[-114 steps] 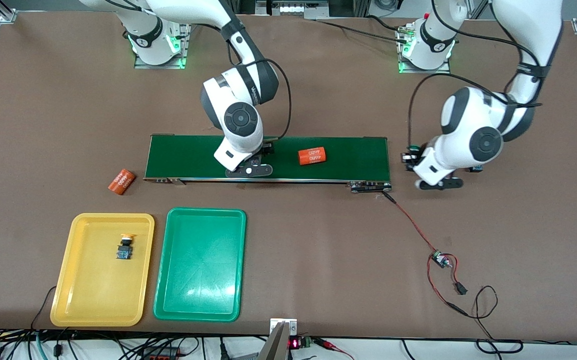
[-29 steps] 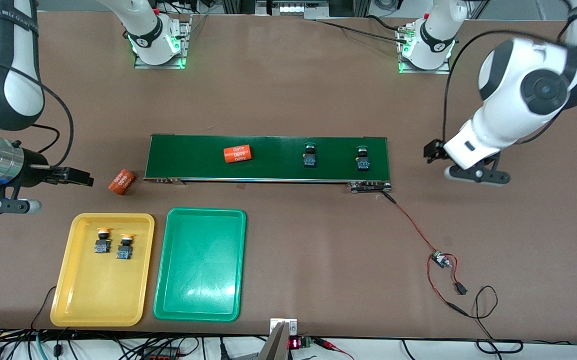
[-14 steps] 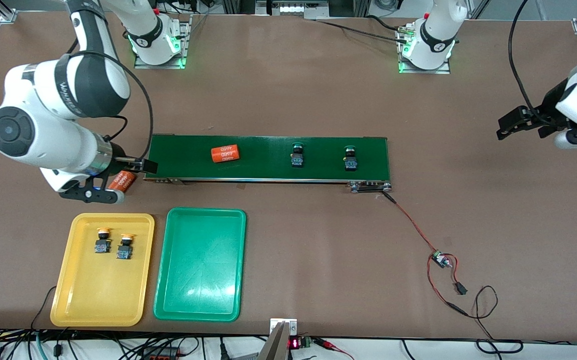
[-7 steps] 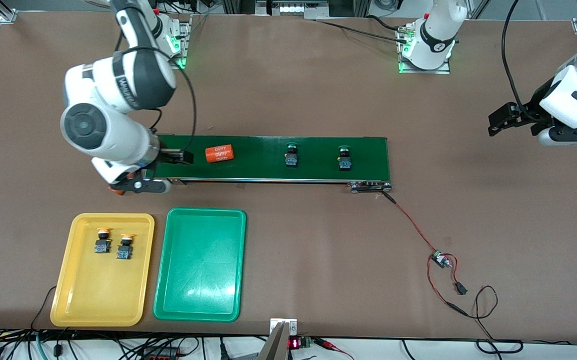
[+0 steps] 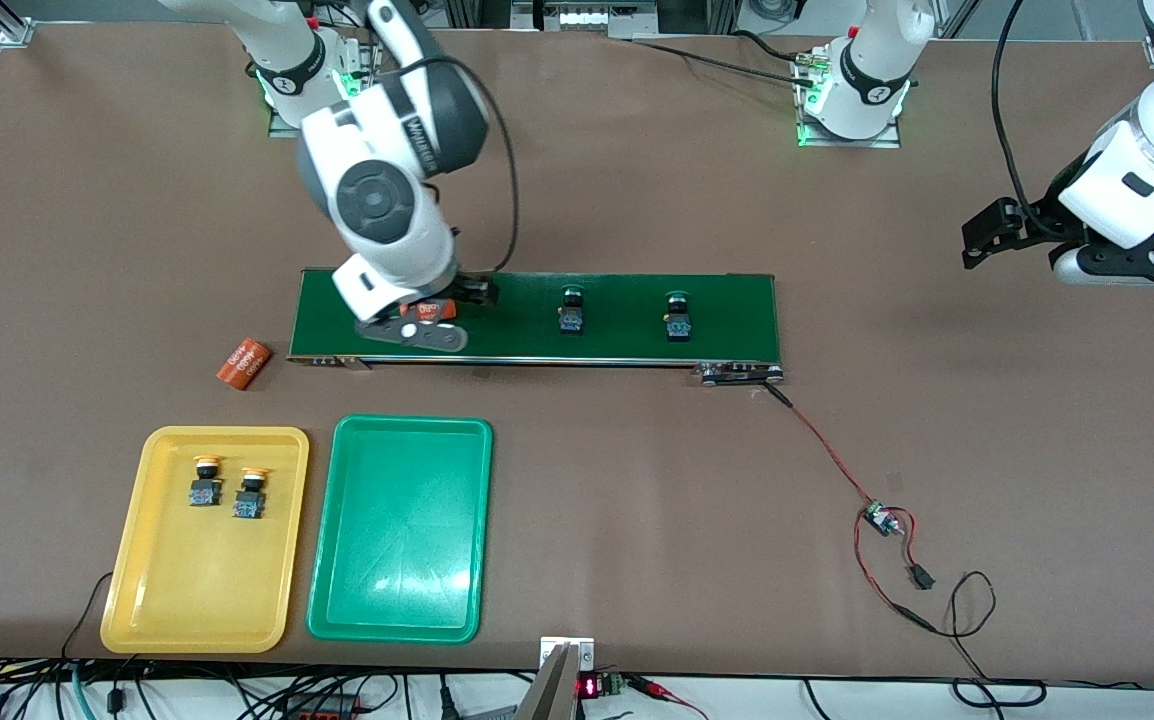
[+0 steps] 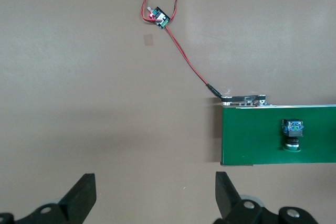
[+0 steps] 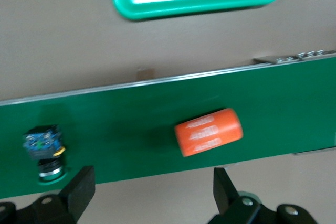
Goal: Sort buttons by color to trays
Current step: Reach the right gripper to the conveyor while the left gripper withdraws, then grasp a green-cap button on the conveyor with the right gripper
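Two yellow-capped buttons (image 5: 227, 488) lie side by side in my yellow tray (image 5: 167, 600), while the green tray (image 5: 402, 590) beside it holds nothing. Since a second ago my right arm has swung from the right arm's end of the table, where it hung beside the loose orange cylinder (image 5: 242, 363), to a place over the conveyor belt (image 5: 727, 300). The belt has meanwhile carried its load toward that same end: the second orange cylinder (image 7: 209, 131) now sits directly under my right gripper (image 5: 415, 322), and the two green-capped buttons (image 5: 571, 309) (image 5: 678, 317) have each crept along after it.

I judge the yellow half of the sort done; the green pair remains, both on the belt and well apart from their tray. The cylinder below me is not part of the task, and the nearer green-capped button, seen from my right wrist (image 7: 44, 148), is just arriving beside my fingers (image 7: 79, 190).

My right gripper points down at the belt, jaws spread wide and empty. My left gripper (image 5: 997, 232) waits high over bare table at the left arm's end, clear of the belt's end, its fingers (image 6: 81, 200) likewise spread and holding nothing.
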### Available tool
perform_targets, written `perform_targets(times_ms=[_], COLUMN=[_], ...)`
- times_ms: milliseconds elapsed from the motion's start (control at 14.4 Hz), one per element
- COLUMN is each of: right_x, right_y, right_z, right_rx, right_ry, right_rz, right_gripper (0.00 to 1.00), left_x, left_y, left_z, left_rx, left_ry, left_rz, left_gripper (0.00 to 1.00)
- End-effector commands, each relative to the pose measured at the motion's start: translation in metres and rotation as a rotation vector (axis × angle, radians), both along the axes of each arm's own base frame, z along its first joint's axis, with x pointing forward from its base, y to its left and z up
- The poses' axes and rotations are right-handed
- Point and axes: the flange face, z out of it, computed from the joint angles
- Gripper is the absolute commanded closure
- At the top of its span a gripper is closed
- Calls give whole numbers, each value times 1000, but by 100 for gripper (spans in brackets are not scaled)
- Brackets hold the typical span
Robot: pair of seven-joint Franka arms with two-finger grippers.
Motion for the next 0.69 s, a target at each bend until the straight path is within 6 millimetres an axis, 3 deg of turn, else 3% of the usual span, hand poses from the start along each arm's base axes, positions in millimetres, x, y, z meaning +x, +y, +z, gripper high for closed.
perform_targets(times_ms=[0, 208, 485, 623], right_x=[-6, -18, -10, -17], right_y=[17, 47, 53, 73], right_z=[-13, -30, -59, -71], right_rx=[4, 45, 53, 52], right_ry=[-17, -16, -52, -65], right_rz=[6, 12, 24, 58], right_gripper=[0, 0, 0, 0], left_x=[-2, -2, -1, -1], left_y=[1, 1, 1, 2], left_z=[7, 7, 7, 6], left_rx=[16, 16, 16, 15], left_ry=[3, 3, 1, 3], left_rz=[-13, -13, -12, -11], left_gripper=[0, 0, 0, 0])
